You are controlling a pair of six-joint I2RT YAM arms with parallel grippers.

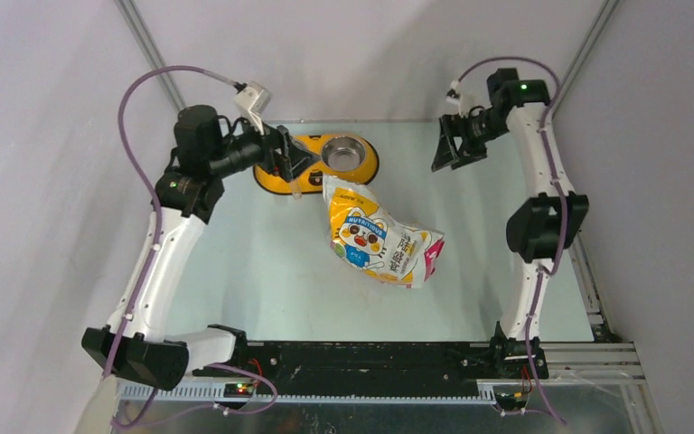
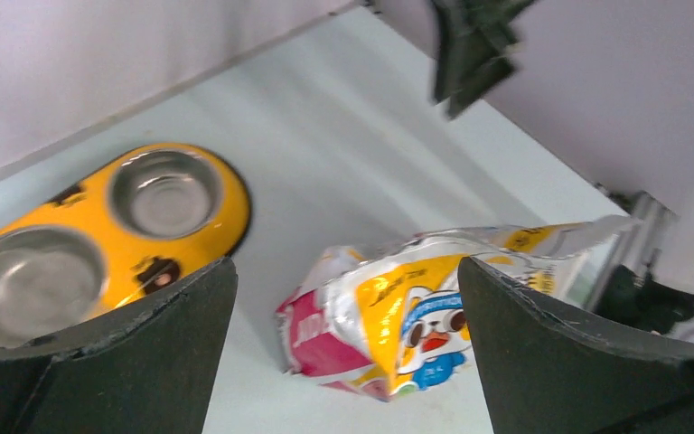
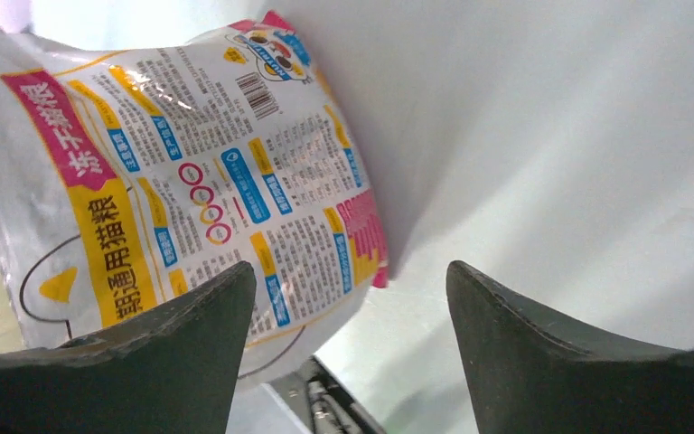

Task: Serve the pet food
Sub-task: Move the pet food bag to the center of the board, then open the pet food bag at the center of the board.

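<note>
The pet food bag [image 1: 379,237], glossy yellow, white and pink with a cartoon cat, lies on its side mid-table. Its top end reaches toward the yellow double-bowl feeder [image 1: 352,158]. No kibble shows; both steel bowls [image 2: 164,192] look empty. My left gripper [image 1: 300,165] is open and empty, held above the feeder's left half. In its wrist view, the bag [image 2: 398,312] lies ahead between the jaws [image 2: 348,271]. My right gripper [image 1: 449,155] is open and empty, raised at the back right. Its wrist view shows the bag's printed back [image 3: 190,181] beyond the gripper [image 3: 352,276].
White walls close in the table at the back and sides. A black rail [image 1: 370,357] with the arm bases runs along the near edge. The right gripper also shows at the top of the left wrist view [image 2: 474,50].
</note>
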